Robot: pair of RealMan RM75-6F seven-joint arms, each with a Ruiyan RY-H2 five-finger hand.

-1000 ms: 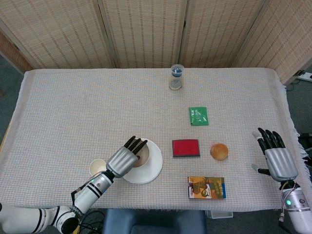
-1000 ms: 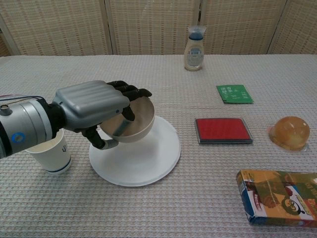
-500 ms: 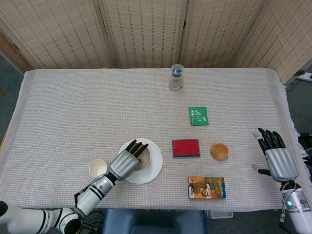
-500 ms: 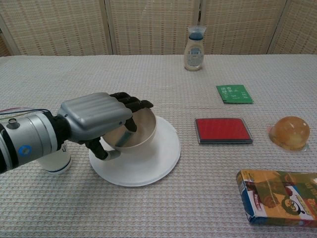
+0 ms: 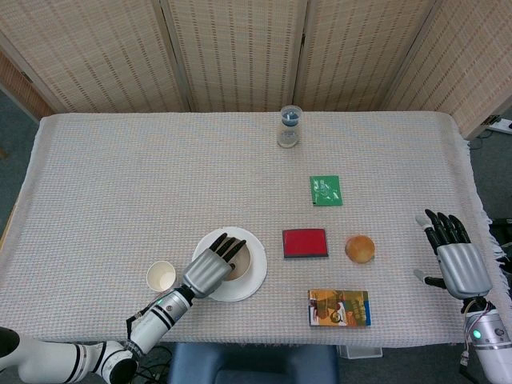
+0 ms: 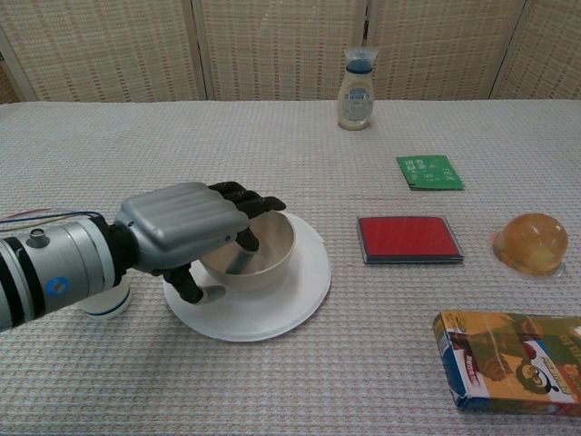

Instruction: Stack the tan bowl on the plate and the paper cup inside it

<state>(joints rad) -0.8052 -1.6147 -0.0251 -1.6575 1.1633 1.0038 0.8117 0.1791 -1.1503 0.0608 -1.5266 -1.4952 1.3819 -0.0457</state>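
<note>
The tan bowl sits upright on the white plate, left of the table's centre; in the head view the tan bowl shows on the white plate. My left hand grips the bowl's near rim, fingers reaching inside and thumb under its outer wall; from above the left hand covers the bowl's left side. The paper cup stands upright left of the plate; in the chest view the paper cup is mostly hidden behind my forearm. My right hand hovers open at the table's right edge.
A red flat case, an orange ball and a colourful box lie right of the plate. A green packet and a small bottle stand farther back. Wicker screens close off the rear.
My left hand has lowered the tilted bowl until it sits level on the plate. The right hand has stayed still.
</note>
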